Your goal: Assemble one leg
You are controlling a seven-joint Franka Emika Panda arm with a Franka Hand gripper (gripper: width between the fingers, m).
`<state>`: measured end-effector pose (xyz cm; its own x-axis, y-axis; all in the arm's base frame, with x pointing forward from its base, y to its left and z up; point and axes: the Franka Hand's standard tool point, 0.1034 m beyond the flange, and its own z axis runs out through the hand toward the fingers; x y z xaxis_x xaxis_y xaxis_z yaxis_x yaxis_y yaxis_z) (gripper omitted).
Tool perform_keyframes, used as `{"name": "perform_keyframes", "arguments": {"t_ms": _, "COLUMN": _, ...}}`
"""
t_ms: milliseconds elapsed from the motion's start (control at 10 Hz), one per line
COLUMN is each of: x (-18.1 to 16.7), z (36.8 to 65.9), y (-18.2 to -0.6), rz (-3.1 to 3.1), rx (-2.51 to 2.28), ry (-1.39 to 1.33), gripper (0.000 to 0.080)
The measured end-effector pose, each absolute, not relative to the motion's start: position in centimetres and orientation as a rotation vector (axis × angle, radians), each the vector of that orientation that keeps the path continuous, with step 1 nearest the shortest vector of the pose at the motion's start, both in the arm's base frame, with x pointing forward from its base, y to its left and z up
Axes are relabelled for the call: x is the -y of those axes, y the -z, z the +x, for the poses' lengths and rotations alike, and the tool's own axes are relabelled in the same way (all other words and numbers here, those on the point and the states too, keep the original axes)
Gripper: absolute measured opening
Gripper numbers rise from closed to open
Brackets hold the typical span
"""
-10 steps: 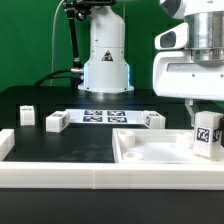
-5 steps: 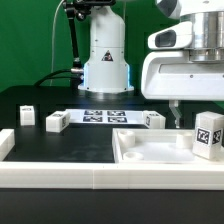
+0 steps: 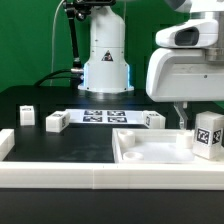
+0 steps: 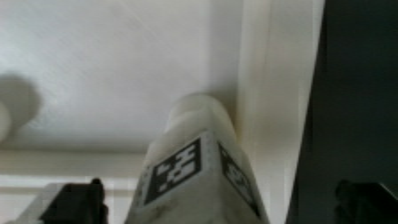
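A leg (image 3: 207,135), a small white post with marker tags, stands upright in the right corner of the large white panel (image 3: 150,152). My gripper (image 3: 204,110) hovers just above it. One finger (image 3: 181,116) hangs to the exterior view's left of the post. In the wrist view the leg (image 4: 199,160) stands between the two dark fingertips (image 4: 75,202) of the gripper (image 4: 219,205), with a gap on each side. The jaws are open and hold nothing.
Three more white legs lie on the black table: one (image 3: 27,113) at the far left, one (image 3: 57,121) beside it, one (image 3: 153,119) behind the panel. The marker board (image 3: 105,115) lies before the robot base (image 3: 105,65). A white rim (image 3: 60,176) runs along the front.
The gripper has opened wider and turned. The leg stays standing in the panel's corner.
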<state>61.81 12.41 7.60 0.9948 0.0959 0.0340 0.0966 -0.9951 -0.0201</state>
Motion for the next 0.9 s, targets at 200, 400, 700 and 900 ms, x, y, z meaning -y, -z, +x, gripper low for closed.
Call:
{"name": "perform_keyframes", "arguments": {"t_ms": 200, "x": -12.26, "z": 62.22, "y": -7.93, "rz": -3.11, "rx": 0.261, "ry": 0.065, "gripper": 0.0649}}
{"name": "perform_keyframes", "arguments": {"t_ms": 400, "x": -12.02, "z": 62.31, "y": -7.99, "rz": -3.103, "rx": 0.404, "ry": 0.07, "gripper": 0.0649}}
{"name": "perform_keyframes", "arguments": {"t_ms": 700, "x": -11.94, "z": 62.29, "y": -7.93, "rz": -3.1, "rx": 0.442, "ry": 0.068, "gripper": 0.0418}}
{"name": "perform_keyframes", "arguments": {"t_ms": 900, "x": -11.94, "z": 62.27, "y": -7.91, "rz": -3.104, "rx": 0.407, "ry": 0.067, "gripper": 0.029}}
